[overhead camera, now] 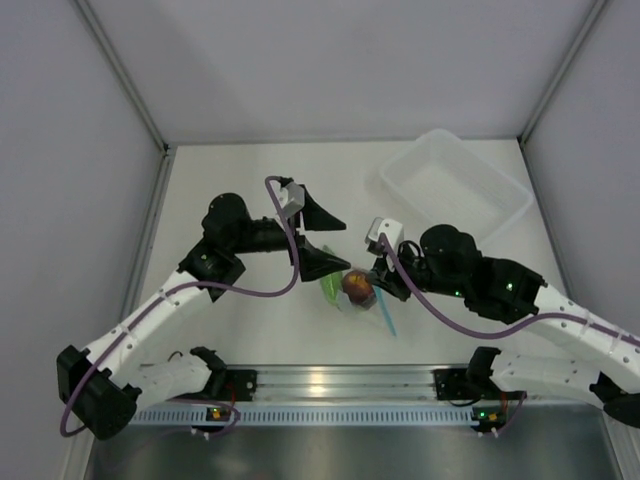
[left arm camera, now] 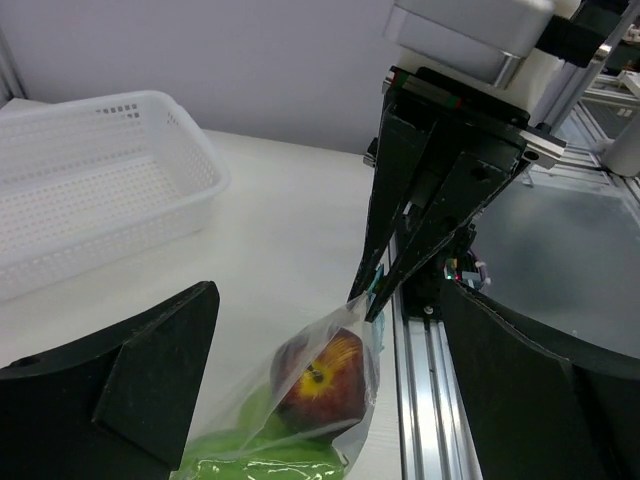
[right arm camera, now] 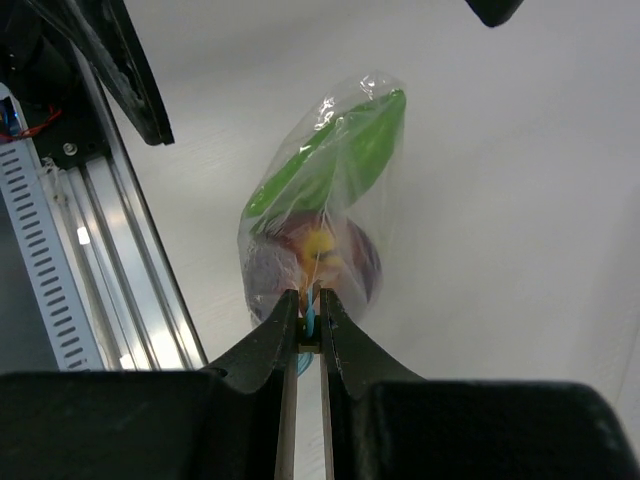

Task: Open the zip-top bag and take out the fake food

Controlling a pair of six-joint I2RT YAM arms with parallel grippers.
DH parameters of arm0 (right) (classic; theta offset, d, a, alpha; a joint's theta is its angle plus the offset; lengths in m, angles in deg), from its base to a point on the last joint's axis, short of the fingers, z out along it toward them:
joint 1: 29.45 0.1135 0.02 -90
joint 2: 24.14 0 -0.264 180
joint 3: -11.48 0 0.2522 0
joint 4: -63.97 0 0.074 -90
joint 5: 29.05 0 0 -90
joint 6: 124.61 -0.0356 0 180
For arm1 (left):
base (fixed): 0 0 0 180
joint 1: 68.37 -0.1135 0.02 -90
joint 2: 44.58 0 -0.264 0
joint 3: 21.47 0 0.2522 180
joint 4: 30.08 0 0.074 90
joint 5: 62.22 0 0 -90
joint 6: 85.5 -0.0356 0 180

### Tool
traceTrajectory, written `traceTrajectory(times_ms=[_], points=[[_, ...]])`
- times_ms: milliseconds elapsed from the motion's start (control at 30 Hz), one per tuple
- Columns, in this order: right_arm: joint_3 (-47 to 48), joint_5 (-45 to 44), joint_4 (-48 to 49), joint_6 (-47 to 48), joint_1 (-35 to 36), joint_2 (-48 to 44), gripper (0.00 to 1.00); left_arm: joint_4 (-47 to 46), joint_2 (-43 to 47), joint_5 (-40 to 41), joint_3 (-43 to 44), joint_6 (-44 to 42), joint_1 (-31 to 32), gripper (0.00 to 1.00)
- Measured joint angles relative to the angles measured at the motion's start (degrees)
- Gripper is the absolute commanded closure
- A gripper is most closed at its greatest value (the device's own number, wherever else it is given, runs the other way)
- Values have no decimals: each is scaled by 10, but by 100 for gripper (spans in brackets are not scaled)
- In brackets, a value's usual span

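My right tool (right arm camera: 308,302) is pinched almost closed on the blue zipper edge of the zip-top bag (right arm camera: 330,170). The bag hangs from it above the middle of the surface (overhead camera: 250,180) with the fake food (left arm camera: 320,380) inside. Just left of it, my left tool (overhead camera: 322,240) gapes wide and holds nothing.

White desk (overhead camera: 230,170), matte, evenly lit. Pale grey walls (overhead camera: 350,60) on three sides, metal corner posts (overhead camera: 120,70). Aluminium rail (overhead camera: 340,382) along near edge.
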Motion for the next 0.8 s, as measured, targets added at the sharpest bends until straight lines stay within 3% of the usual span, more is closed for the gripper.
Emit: traceTrajectory(times_ms=[367, 533, 567, 667, 800], points=[[58, 43, -24, 35, 2, 17, 100, -14, -43, -16, 0, -31, 44, 6], [87, 54, -37, 48, 3, 32, 100, -18, -63, -35, 0, -44, 51, 26], [90, 54, -38, 50, 4, 34, 100, -19, -67, -43, 0, -45, 51, 39], [97, 49, -48, 59, 4, 40, 100, -21, -79, -70, 0, -46, 51, 57], [97, 41, -56, 67, 4, 41, 100, -21, -82, -90, -4, -46, 55, 71]])
